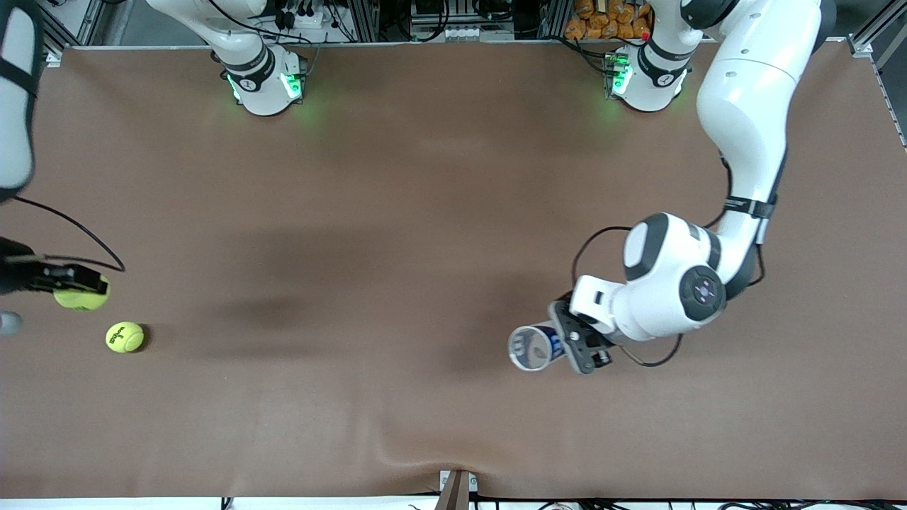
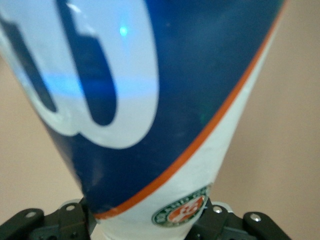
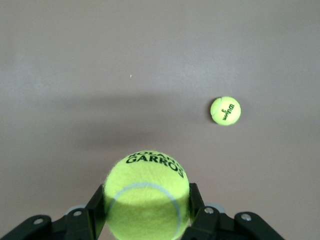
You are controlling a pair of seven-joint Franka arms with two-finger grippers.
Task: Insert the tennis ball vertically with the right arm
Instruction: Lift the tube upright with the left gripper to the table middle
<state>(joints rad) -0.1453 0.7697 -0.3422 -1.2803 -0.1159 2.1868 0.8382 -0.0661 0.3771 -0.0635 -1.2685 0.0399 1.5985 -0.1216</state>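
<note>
My right gripper (image 1: 79,288) (image 3: 146,212) is shut on a yellow-green tennis ball (image 1: 83,297) (image 3: 146,192) printed "Garros", held over the table at the right arm's end. A second tennis ball (image 1: 125,337) (image 3: 225,111) lies loose on the brown table (image 1: 368,234), close by and nearer to the front camera. My left gripper (image 1: 569,341) (image 2: 150,222) is shut on a blue and white tennis ball can (image 1: 533,347) (image 2: 150,100) with an orange stripe. Its open mouth faces up toward the front camera. Whether the can touches the table I cannot tell.
Both arm bases (image 1: 263,85) (image 1: 646,78) stand along the table edge farthest from the front camera. The brown cover has a raised wrinkle (image 1: 418,453) near the edge closest to the front camera. A black cable (image 1: 78,230) trails from the right arm.
</note>
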